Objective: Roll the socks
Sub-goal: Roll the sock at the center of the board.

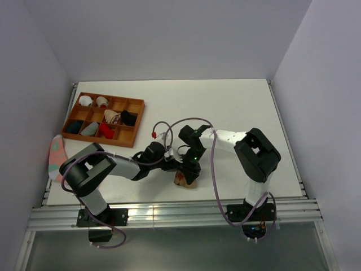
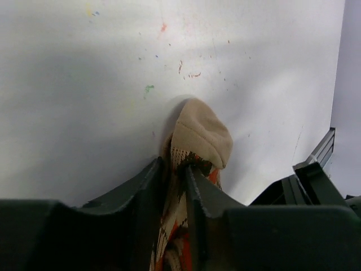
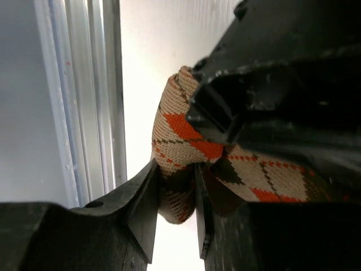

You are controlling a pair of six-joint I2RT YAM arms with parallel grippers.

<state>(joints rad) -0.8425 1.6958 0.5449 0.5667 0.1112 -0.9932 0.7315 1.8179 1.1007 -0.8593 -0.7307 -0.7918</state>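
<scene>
The tan-brown argyle sock (image 1: 183, 178) sits bunched near the table's front edge, between both grippers. My left gripper (image 1: 174, 164) is shut on it; in the left wrist view its fingers (image 2: 152, 192) pinch the argyle fabric, with the sock's plain tan toe (image 2: 200, 135) sticking out ahead. My right gripper (image 1: 190, 169) is shut on a fold of the same sock (image 3: 180, 141), just beside the left gripper's black fingers (image 3: 225, 107). A bright red sock (image 1: 105, 130) lies in the tray.
A brown wooden tray (image 1: 137, 106) with compartments holding several rolled socks stands at the back left. A pink sock with teal and white markings (image 1: 56, 156) lies at the left edge. The metal rail (image 3: 84, 101) of the table's front edge runs close by.
</scene>
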